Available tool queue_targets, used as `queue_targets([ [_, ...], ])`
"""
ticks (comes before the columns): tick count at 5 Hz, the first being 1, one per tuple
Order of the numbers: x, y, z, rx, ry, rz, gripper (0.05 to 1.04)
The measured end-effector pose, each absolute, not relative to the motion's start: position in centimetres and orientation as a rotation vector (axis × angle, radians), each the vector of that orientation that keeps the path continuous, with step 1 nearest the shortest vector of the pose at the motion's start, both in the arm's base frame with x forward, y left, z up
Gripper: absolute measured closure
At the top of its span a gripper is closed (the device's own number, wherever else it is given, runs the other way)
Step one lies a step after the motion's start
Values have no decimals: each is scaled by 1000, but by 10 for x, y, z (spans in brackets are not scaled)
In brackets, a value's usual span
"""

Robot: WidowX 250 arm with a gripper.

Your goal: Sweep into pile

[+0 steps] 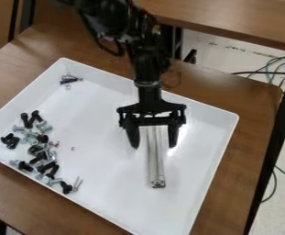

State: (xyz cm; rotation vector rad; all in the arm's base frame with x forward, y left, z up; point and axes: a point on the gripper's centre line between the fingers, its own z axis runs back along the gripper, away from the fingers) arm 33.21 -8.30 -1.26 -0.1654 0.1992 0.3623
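My gripper point(152, 141) hangs over the right half of the white tray point(107, 193), its two fingers wide apart. Between them, with space on both sides, is a silver metal bar point(156, 160) that extends toward the tray's front. Black and silver screws point(41, 156) are scattered in a loose cluster along the tray's left side. A few more screws point(69, 80) are at the back left corner, and one tiny piece point(72, 148) sits just right of the main cluster.
Raised walls surround the tray, which rests on a brown wooden table point(254, 119). Behind stands another wooden tabletop point(230, 18). Cables point(273, 69) run over the floor at the right.
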Motion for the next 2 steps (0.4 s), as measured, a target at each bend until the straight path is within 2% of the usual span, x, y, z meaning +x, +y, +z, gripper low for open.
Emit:
queue_targets([
  [1, 340, -72, 9, -200, 153, 396, 81],
  [2, 334, -37, 11, -170, 182, 485, 85],
])
